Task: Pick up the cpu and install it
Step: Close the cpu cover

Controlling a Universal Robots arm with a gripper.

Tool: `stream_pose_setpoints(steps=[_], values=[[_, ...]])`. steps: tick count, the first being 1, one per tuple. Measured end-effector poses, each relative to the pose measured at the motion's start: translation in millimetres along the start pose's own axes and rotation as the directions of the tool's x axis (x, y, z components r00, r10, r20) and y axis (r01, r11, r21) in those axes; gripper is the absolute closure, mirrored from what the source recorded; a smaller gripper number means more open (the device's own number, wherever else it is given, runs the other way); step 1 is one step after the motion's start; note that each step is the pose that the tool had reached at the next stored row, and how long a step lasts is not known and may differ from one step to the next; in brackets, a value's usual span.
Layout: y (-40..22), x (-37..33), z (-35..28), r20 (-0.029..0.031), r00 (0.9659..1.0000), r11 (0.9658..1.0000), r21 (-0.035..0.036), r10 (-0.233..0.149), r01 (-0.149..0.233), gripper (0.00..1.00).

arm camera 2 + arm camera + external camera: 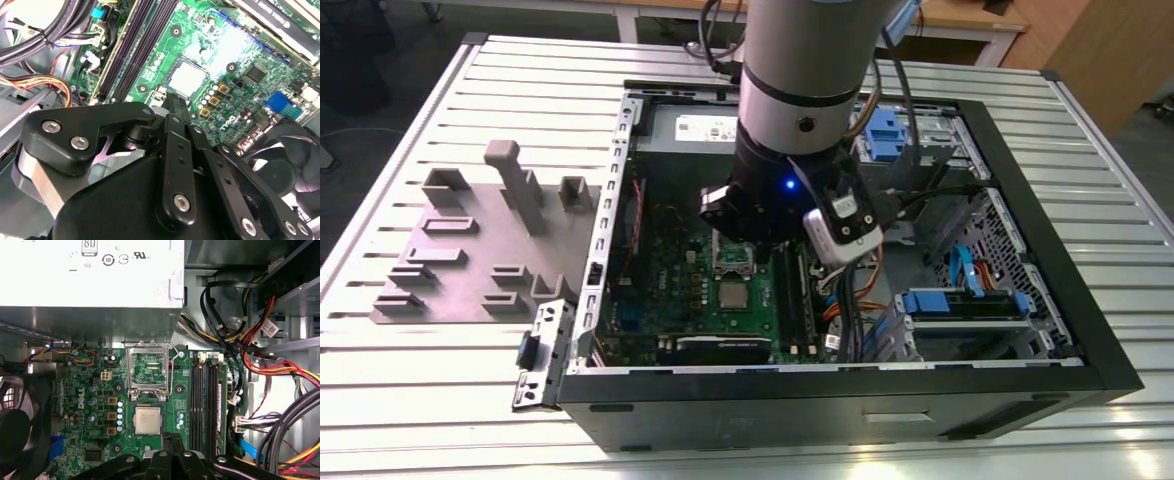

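Note:
The cpu is a small silver square lying flat on the green motherboard, just beside the raised shiny socket frame. It also shows in the second wrist view and in the exterior view. My gripper hangs inside the open computer case, just off one edge of the cpu. Its black fingertips stand together with nothing between them and do not touch the chip. In the exterior view the gripper shows below the arm's wrist.
The silver power supply fills one end of the case. Cable bundles crowd beside the memory slots. A black fan sits by the board. A grey slotted fixture lies outside the case on the exterior view's left.

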State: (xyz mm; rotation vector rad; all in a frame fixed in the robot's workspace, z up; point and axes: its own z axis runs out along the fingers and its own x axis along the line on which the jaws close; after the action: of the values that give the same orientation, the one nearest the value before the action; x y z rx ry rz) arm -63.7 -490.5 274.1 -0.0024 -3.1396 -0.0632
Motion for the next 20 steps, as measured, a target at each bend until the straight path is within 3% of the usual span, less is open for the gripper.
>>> stream_pose_setpoints(steps=[6,14,20], values=[[0.3,0.1,-6.7,0.0012,1.0000,1.0000,0.0000,0.000,0.000,0.89],[0.3,0.1,-6.8,0.0013,1.0000,1.0000,0.0003,-0.003,0.003,0.89],[0.2,0.1,-6.8,-0.0019,0.9970,0.9970,0.0004,-0.077,0.077,0.89]])
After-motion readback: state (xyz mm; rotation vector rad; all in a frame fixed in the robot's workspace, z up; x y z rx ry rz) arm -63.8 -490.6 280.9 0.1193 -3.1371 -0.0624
